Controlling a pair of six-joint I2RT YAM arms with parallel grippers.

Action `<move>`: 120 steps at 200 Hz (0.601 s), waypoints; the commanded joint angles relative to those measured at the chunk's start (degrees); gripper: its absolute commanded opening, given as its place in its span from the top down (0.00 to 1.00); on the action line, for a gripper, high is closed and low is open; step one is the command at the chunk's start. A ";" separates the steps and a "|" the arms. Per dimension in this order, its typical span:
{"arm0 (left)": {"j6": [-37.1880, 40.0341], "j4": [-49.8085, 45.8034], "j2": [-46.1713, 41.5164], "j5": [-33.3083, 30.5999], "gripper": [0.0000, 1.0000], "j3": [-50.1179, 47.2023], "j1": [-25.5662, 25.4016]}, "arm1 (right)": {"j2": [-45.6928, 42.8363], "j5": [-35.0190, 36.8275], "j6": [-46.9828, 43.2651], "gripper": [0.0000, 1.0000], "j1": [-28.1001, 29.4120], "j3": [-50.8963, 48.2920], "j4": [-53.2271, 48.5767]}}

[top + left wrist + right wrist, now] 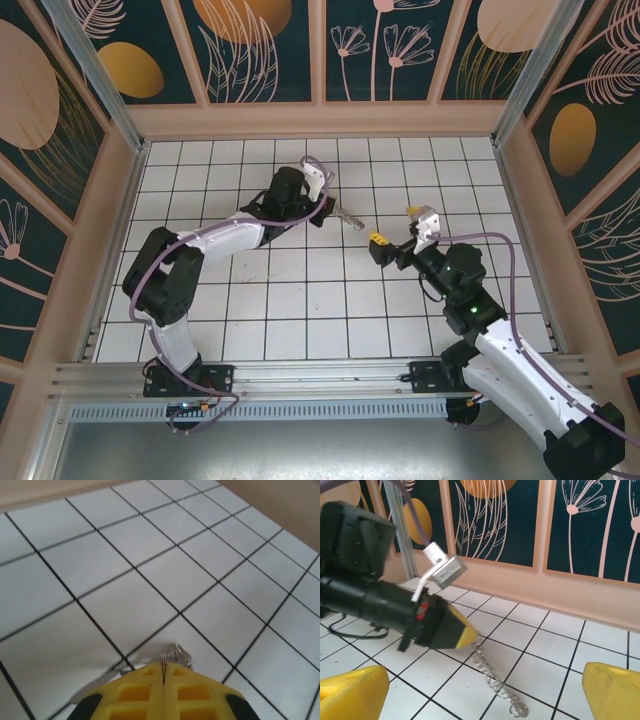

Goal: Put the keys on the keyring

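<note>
The thin, coiled, chain-like metal keyring (492, 677) is hanging slantwise over the middle of the white tiled floor (300, 300), its small end ring reaching down to the tiles. The left gripper (464, 632) is pinching its upper end, yellow fingers (140, 692) pressed together. The right gripper (395, 226) is facing it from near, jaws spread wide, holding nothing. Bare tiles are lying all round, the beige walls (320, 120) well apart.

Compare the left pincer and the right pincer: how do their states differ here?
The left pincer is shut, its tips pressed together; the right pincer stands wide open. The left pincer pinches a chain of metal rings hanging toward the tiled floor; the right pincer holds nothing. Both are yellow-tipped.
</note>
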 commanded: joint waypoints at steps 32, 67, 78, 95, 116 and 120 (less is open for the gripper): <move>-5.87 2.41 -4.53 3.63 1.00 -14.86 -0.06 | 0.96 -3.89 1.88 0.01 -1.40 1.75 3.76; -8.35 5.76 -7.39 2.95 0.82 -21.37 0.00 | -0.03 -4.55 2.93 0.01 -1.62 1.02 3.40; -8.63 6.14 -8.79 2.51 0.77 -22.19 -0.03 | -0.55 -4.64 2.94 0.01 -1.63 1.19 3.05; -8.20 4.88 -11.81 1.06 0.70 -22.52 0.02 | -1.39 -4.32 2.85 0.01 -1.70 1.37 2.54; -7.83 2.22 -17.19 -0.81 0.55 -23.02 0.02 | -2.35 -3.73 2.93 0.01 -1.78 1.10 2.18; -7.96 1.77 -18.45 -1.36 0.46 -23.19 -0.01 | -2.41 -3.56 2.98 0.01 -1.78 1.10 2.15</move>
